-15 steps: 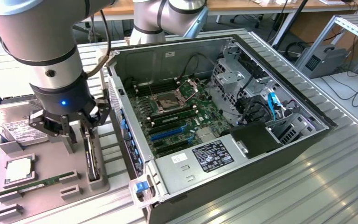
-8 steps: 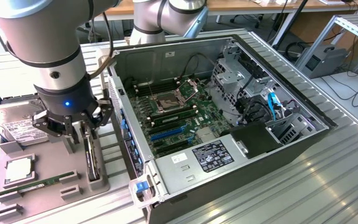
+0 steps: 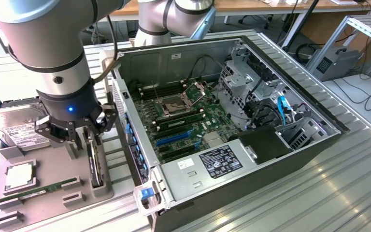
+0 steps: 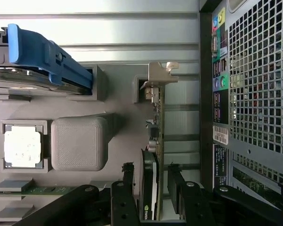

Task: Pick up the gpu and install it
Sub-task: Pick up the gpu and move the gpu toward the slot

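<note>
The gpu (image 3: 95, 166) stands on its edge in a slot of the grey holder tray (image 3: 47, 162), at the exterior view's left of the open computer case (image 3: 237, 121). My gripper (image 3: 86, 141) is lowered over the card's upper end and is open, one finger on each side. In the wrist view the gpu (image 4: 154, 141) shows its green board edge, black shroud and silver bracket (image 4: 158, 75). The black fingers (image 4: 128, 186) of my gripper (image 4: 152, 188) flank it with small gaps.
The tray also carries a hard drive (image 3: 18, 128), a CPU (image 3: 19, 175) and a RAM stick (image 3: 37, 190). Inside the case the motherboard's blue slots (image 3: 172, 137) lie exposed. The case's perforated rear panel (image 4: 254, 94) stands close beside the card.
</note>
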Action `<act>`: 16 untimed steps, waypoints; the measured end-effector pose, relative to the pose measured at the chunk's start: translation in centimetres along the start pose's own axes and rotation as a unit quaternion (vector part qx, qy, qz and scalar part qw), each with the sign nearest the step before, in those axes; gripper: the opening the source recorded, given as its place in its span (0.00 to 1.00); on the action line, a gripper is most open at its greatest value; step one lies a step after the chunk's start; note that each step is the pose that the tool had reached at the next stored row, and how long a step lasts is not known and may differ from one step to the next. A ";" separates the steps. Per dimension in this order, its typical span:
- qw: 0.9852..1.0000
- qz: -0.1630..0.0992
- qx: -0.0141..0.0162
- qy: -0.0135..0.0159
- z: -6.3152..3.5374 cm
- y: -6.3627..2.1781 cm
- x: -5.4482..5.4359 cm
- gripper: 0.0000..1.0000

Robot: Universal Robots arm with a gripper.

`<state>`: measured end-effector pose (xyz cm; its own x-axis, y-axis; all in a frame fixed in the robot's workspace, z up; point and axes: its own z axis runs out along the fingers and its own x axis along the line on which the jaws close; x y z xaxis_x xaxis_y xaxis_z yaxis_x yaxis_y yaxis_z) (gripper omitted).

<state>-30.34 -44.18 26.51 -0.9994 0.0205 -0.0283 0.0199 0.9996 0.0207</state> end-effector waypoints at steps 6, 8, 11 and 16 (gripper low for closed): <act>1.000 0.000 0.000 0.000 0.36 -0.11 0.0 0.42; 1.000 0.000 0.000 0.000 0.51 -0.19 0.0 0.42; 1.000 0.000 0.000 0.000 0.72 -0.27 0.1 0.42; 1.000 0.000 0.000 0.000 1.11 -0.35 0.1 0.42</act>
<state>-30.38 -44.51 25.39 -0.9994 0.0205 -0.0283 0.0199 0.9996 0.0208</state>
